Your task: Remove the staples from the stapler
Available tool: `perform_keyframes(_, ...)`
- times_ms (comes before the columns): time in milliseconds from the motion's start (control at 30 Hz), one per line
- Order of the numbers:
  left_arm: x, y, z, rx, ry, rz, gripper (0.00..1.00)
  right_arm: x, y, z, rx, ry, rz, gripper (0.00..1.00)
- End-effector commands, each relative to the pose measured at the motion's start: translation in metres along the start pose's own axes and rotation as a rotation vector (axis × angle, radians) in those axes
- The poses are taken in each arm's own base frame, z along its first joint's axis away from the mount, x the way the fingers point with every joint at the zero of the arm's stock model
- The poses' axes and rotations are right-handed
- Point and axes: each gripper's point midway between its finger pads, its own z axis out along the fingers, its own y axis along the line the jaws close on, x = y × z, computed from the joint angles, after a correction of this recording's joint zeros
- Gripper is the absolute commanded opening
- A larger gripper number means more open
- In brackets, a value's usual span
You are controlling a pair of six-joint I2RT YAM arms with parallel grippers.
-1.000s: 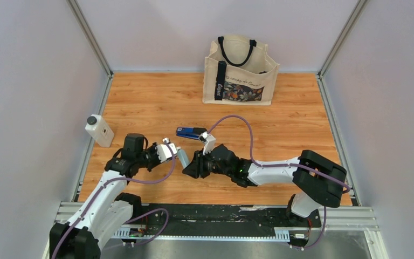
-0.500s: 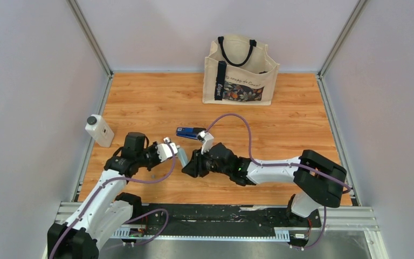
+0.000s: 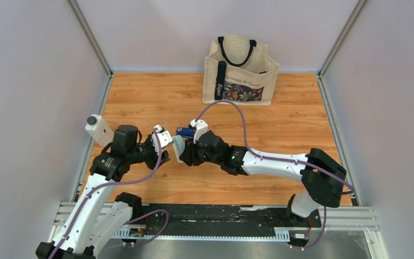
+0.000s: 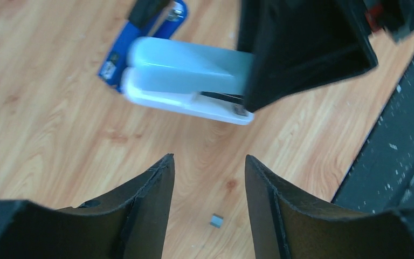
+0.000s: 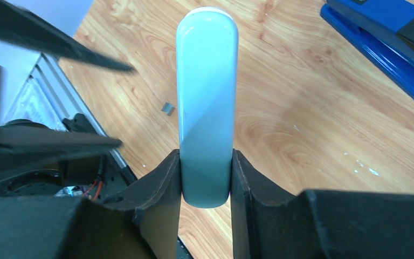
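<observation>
Since 1 s ago both arms have risen. The right gripper (image 5: 205, 156) has carried its load from the near side of the stapler (image 3: 184, 131) to just beside the stapler's left end. The left arm (image 3: 94, 189) has lifted its elbow and drawn its wrist back from that load. The stapler has not moved.

The wooden table (image 3: 140, 97) fills the floor of the cell. A cream tote bag (image 3: 241, 73) with black handles stands at the far edge, right of centre. The right arm (image 3: 275, 162) stretches low across the table from the near right. A white bottle with a black cap (image 3: 99, 129) stands at the left edge, just beyond the left arm's elbow.

The right gripper's 2 fingers are clamped on the near end of a pale grey-white oblong tool (image 5: 207, 81), which sticks out ahead of them over the wood. The blue stapler lies flat on the table near its middle, slightly left, just past the pale tool. Whether the 2 touch cannot be told.

The left gripper (image 4: 209, 162) has its fingers apart with nothing between them and faces the pale tool. A tiny grey metal scrap (image 4: 216, 220) lies on the wood between these fingers in the wrist view. Whether it is a staple is too small to tell.
</observation>
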Motion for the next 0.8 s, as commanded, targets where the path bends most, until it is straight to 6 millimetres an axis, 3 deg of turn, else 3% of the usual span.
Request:
perform_keyframes(0, -0.039, 0.041, -0.034, -0.258, -0.042, -0.118, 0.62, 0.005, -0.009, 0.010, 0.050, 0.036, -0.066, 0.00)
perform_keyframes(67, -0.043, 0.045, -0.041, -0.283, -0.045, -0.181, 0.67, 0.004, -0.006, 0.018, 0.053, 0.053, -0.081, 0.00)
perform_keyframes(100, -0.048, 0.051, -0.048, -0.306, -0.062, -0.214, 0.71, 0.020, -0.016, 0.026, 0.084, 0.112, -0.102, 0.00)
perform_keyframes(167, -0.048, 0.052, -0.049, -0.295, -0.055, -0.304, 0.73, 0.019, -0.010, 0.036, 0.090, 0.130, -0.120, 0.00)
perform_keyframes(200, -0.052, 0.059, -0.054, -0.322, -0.057, -0.329, 0.75, 0.029, -0.015, 0.045, 0.105, 0.160, -0.129, 0.00)
perform_keyframes(233, -0.044, 0.066, -0.056, -0.369, -0.022, -0.377, 0.76, 0.022, -0.008, 0.050, 0.095, 0.153, -0.133, 0.00)
perform_keyframes(333, -0.041, 0.080, -0.068, -0.461, -0.002, -0.403, 0.77, 0.033, -0.011, 0.066, 0.114, 0.205, -0.151, 0.00)
perform_keyframes(367, -0.040, 0.081, -0.071, -0.479, -0.005, -0.407, 0.77, 0.024, -0.001, 0.071, 0.102, 0.192, -0.157, 0.00)
perform_keyframes(433, -0.040, 0.080, -0.074, -0.481, -0.013, -0.408, 0.77, 0.036, -0.008, 0.081, 0.137, 0.238, -0.172, 0.00)
perform_keyframes(467, -0.040, 0.078, -0.075, -0.476, -0.011, -0.412, 0.77, 0.026, 0.002, 0.087, 0.130, 0.223, -0.183, 0.00)
perform_keyframes(533, -0.042, 0.075, -0.075, -0.466, -0.018, -0.426, 0.78, 0.040, -0.008, 0.096, 0.178, 0.277, -0.206, 0.00)
perform_keyframes(600, -0.045, 0.074, -0.076, -0.461, -0.028, -0.434, 0.78, 0.041, -0.005, 0.108, 0.187, 0.291, -0.217, 0.00)
perform_keyframes(767, -0.051, 0.070, -0.080, -0.461, -0.057, -0.425, 0.78, 0.053, -0.010, 0.121, 0.218, 0.356, -0.229, 0.00)
